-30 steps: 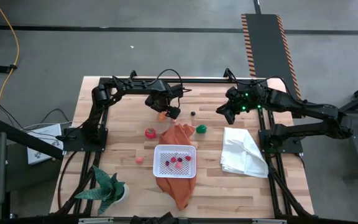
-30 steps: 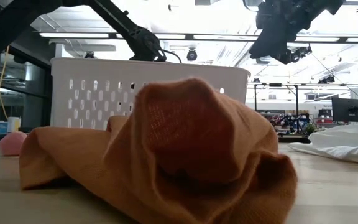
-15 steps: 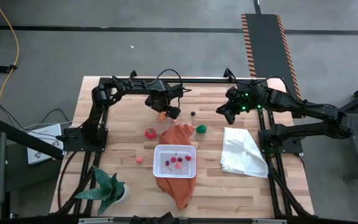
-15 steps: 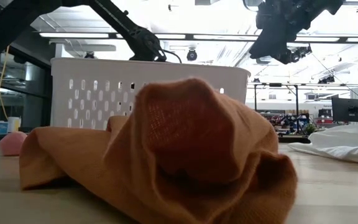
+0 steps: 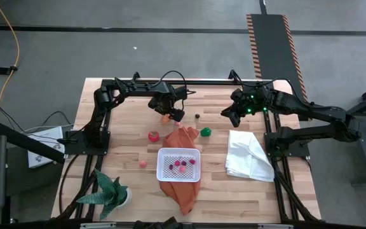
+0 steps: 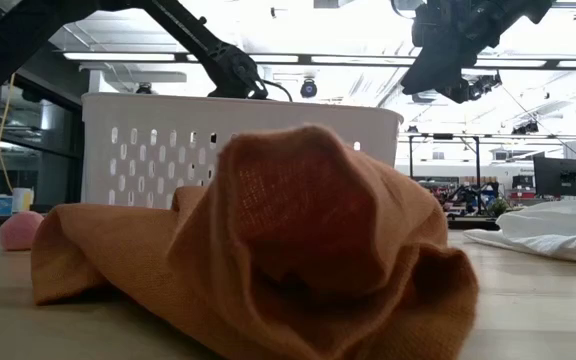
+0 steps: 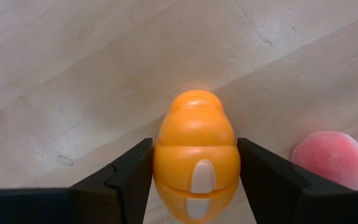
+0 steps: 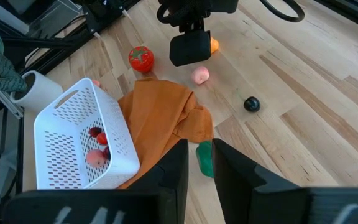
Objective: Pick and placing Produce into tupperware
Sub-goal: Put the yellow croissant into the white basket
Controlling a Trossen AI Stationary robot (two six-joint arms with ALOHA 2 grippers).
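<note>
My left gripper (image 5: 169,116) points down at the far middle of the table, shut on an orange toy piece of produce (image 7: 196,158) that lies on the wood. A pink piece (image 7: 328,160) lies beside it. The white tupperware (image 5: 196,152) sits on an orange cloth (image 5: 182,135) and holds several red and pink pieces. A red tomato (image 5: 153,135), a pink piece (image 5: 143,163), a green piece (image 5: 205,131) and a small dark one (image 5: 197,116) lie loose on the table. My right gripper (image 8: 200,163) hangs at the far right, its fingers a narrow gap apart, with nothing between them. My left gripper pinches the orange piece by its two opposite sides (image 7: 161,168), one finger (image 7: 126,180) on each flank. The fingers come from above, pointing down, and lie across the piece. The piece rests on the table top.
A crumpled white cloth (image 5: 250,156) lies at the right. A green spiky potted plant (image 5: 111,194) stands at the near left corner. Dark arm frames (image 5: 94,127) run along both table sides. In the low view the orange cloth (image 6: 298,250) blocks most of the table.
</note>
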